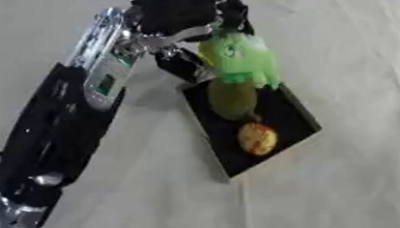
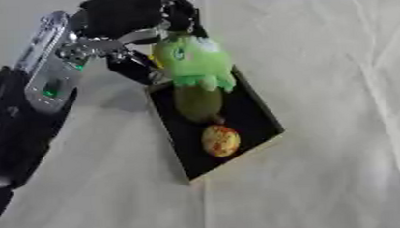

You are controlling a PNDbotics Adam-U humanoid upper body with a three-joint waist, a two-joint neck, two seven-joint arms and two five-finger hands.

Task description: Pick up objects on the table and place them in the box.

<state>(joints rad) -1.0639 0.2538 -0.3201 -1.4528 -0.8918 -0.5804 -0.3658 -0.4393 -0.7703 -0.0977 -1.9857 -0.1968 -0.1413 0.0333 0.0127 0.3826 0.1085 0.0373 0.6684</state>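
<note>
- The table [image 1: 345,56] is covered with a pale cloth, soft and matt, with some light creases running across it.
- The left arm [image 1: 60,127] comes in from the lower left. It is mostly black, with a silver, shiny part near the wrist that carries a small green panel. No writing can be read on it.
- The box [image 1: 292,114] is a flat rectangular tray with a black inside and a thin pale rim. It lies askew on the cloth, in the middle.
- The left hand [image 1: 182,12] is at the top, over the far end of the box. Its dark fingers are curled around the top of the toy and hold it.
- The toy [image 1: 239,56] is bright green plush, fuzzy and rounded. It hangs from the hand above the far end of the box.
- A dull green oval fruit [image 1: 232,99] lies inside the box, under the toy.
- A small round fruit [image 1: 258,138], yellow with red spots, lies inside the box near its close end.
- The left eye view shows more of the arm, down to the silver joints at the lower left corner; the right eye view cuts it.
</note>
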